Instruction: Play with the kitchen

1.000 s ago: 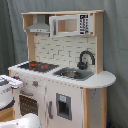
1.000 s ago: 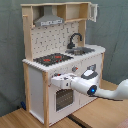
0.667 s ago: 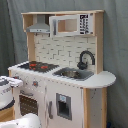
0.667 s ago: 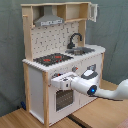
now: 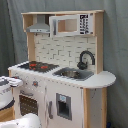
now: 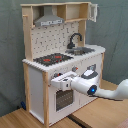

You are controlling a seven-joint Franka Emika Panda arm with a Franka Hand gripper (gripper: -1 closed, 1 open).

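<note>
Reaching at the kitchen (image 6: 65, 65)'s knob panel above the oven door, the end effector (image 6: 59, 81) hides its fingers; rigid, light wood, best grasped by the door's handle.

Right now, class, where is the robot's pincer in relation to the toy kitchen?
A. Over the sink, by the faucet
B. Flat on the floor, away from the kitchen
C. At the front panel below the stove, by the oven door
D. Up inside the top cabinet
C: in the second exterior view the pincer sits against the kitchen front, just under the stove and above the oven door.
</note>
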